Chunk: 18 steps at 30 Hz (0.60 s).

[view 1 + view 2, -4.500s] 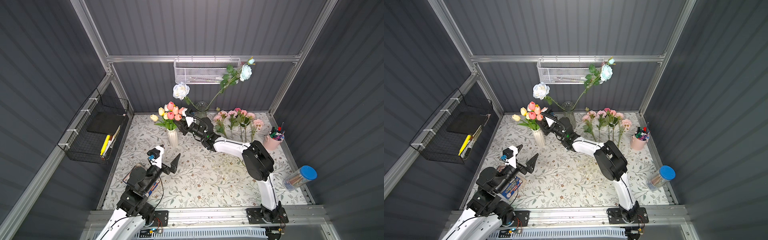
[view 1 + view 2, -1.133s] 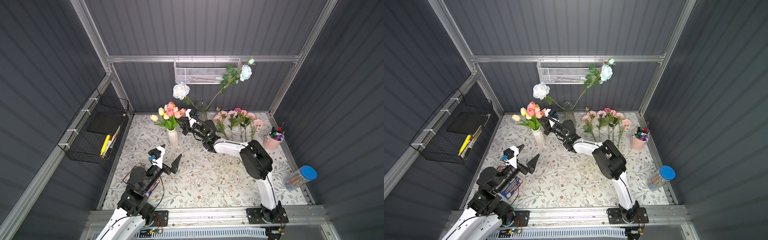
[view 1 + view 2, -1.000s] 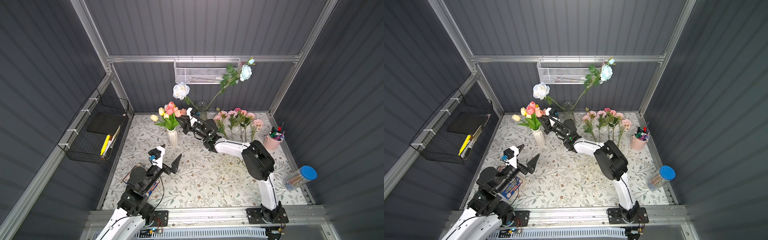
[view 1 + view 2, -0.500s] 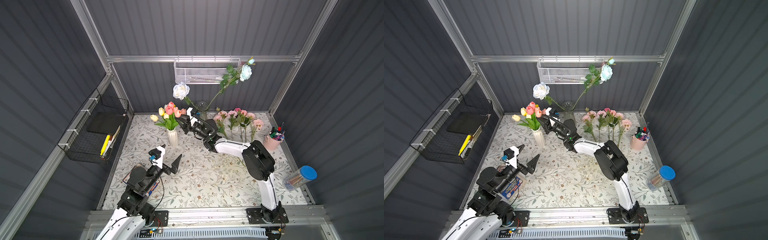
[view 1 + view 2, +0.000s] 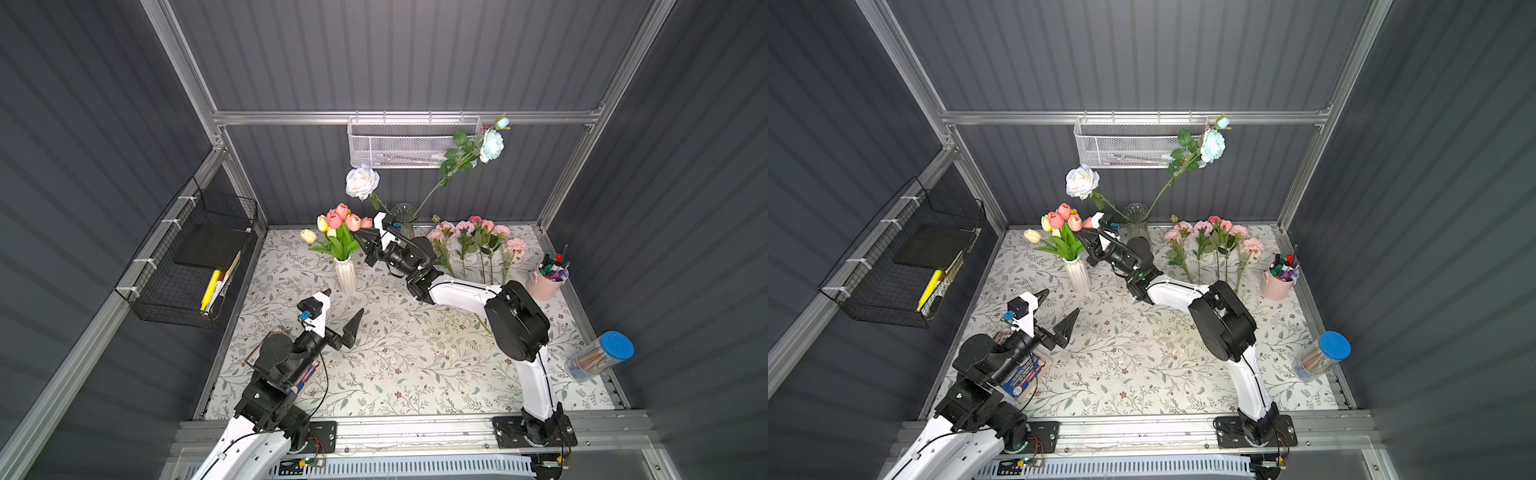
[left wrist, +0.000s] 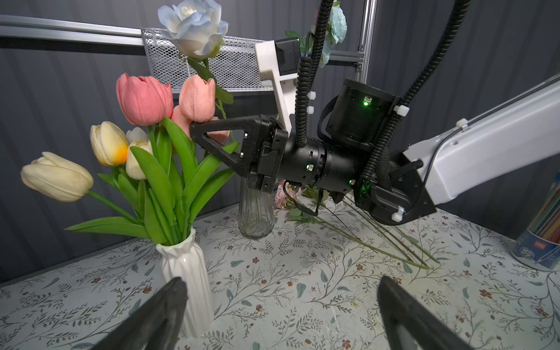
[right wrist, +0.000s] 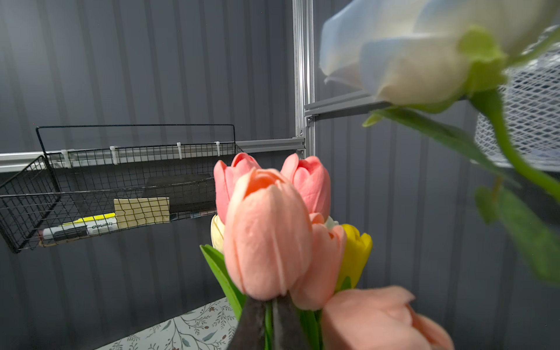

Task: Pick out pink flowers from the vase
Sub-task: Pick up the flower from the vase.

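Salmon-pink tulips (image 5: 343, 216) stand in the white ribbed vase (image 5: 345, 274), just left of centre in both top views. Right gripper (image 6: 195, 127) is closed on 1 tulip stem (image 7: 268, 316) just under its bloom. Left gripper (image 5: 345, 300), lower left of centre, gapes wide over the floral tabletop (image 5: 415, 353), holding nothing.

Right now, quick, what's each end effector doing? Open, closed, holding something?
Left end effector: open, holding nothing.
Right end effector: closed on a pink tulip stem, just under the bloom.
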Each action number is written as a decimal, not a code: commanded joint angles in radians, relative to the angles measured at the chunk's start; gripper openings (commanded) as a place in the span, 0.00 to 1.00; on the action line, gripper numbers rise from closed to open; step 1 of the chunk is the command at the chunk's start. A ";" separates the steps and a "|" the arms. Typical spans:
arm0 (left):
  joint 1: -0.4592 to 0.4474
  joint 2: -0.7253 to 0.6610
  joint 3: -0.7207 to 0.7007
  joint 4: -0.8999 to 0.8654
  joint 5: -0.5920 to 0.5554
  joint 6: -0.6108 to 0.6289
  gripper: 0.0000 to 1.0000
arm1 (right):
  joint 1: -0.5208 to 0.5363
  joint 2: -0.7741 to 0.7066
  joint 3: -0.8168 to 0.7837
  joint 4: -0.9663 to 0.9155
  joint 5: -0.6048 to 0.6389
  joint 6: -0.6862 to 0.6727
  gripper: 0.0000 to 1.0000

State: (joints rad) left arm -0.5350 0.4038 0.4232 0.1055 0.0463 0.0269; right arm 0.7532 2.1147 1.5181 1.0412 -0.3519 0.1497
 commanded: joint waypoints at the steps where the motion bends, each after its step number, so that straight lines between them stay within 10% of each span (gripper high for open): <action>1: 0.001 -0.010 -0.009 0.011 0.015 0.013 0.99 | -0.004 -0.048 0.002 0.034 0.004 -0.003 0.04; 18: 0.002 -0.013 -0.006 0.011 0.009 0.015 0.99 | -0.003 -0.203 -0.019 -0.097 -0.004 -0.100 0.03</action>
State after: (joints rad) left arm -0.5350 0.4030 0.4232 0.1055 0.0460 0.0269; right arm 0.7532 1.9419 1.5101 0.9825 -0.3515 0.0807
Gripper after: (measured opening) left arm 0.993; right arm 0.056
